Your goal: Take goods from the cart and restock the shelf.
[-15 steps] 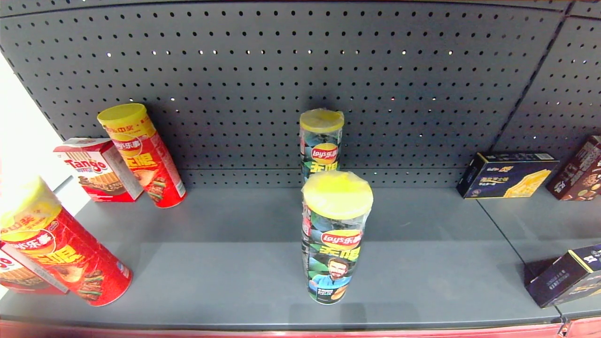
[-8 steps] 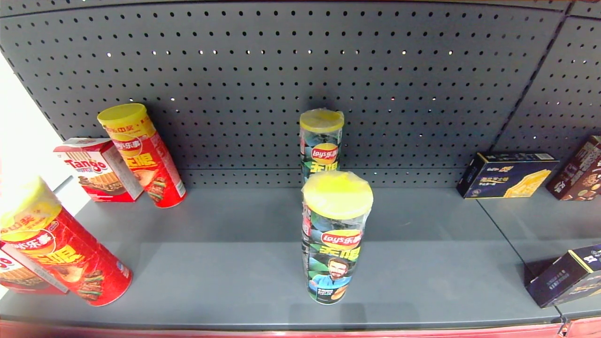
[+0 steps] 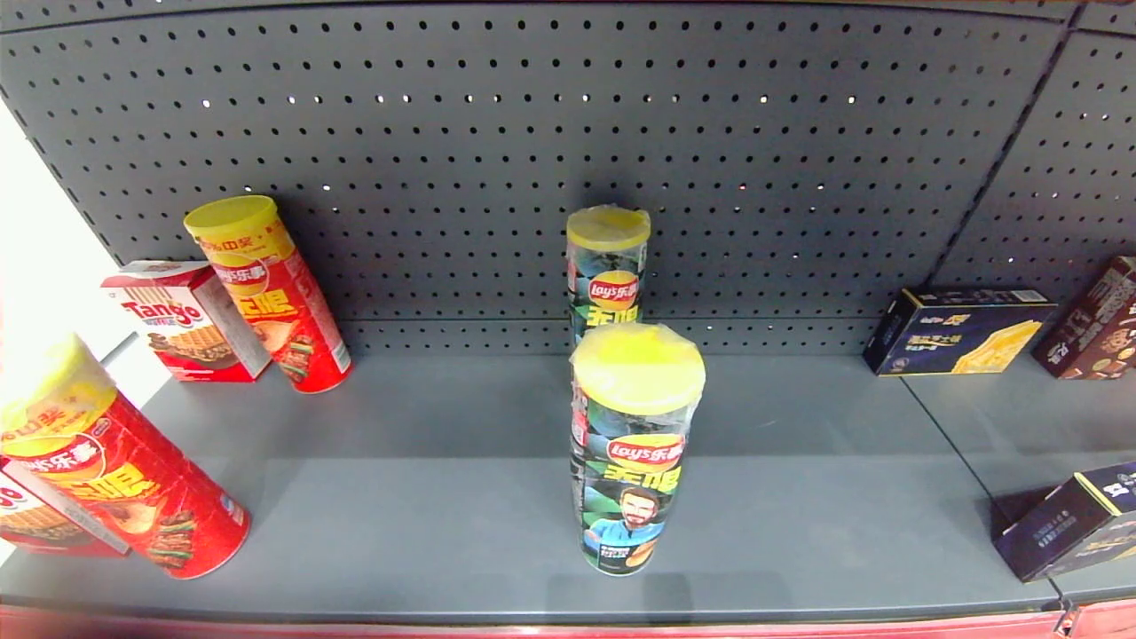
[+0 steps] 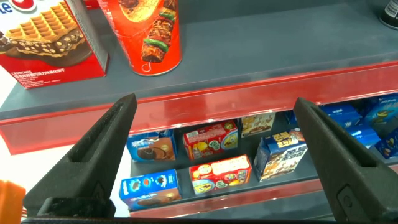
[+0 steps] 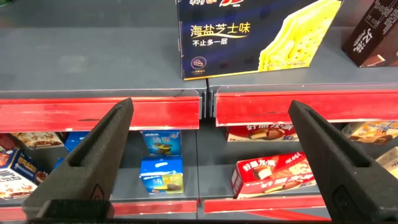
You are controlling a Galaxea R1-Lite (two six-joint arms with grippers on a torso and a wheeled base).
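Two green chip cans stand upright mid-shelf, front can (image 3: 632, 453) directly before back can (image 3: 607, 271). Grey shelf (image 3: 426, 497) carries red cans (image 3: 271, 293) and wafer box (image 3: 185, 319) at left, dark boxes (image 3: 958, 330) at right. Left gripper (image 4: 214, 106) and right gripper (image 5: 211, 106): jaws wide, holding nothing, low before the red shelf edge (image 4: 261, 96).

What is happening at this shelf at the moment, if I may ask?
Nothing is being held right now. The left tool and right tool are both open and empty, facing the front edge of the shelf. On the shelf, the front green chip can stands upright in the middle, with the rear green chip can behind it.
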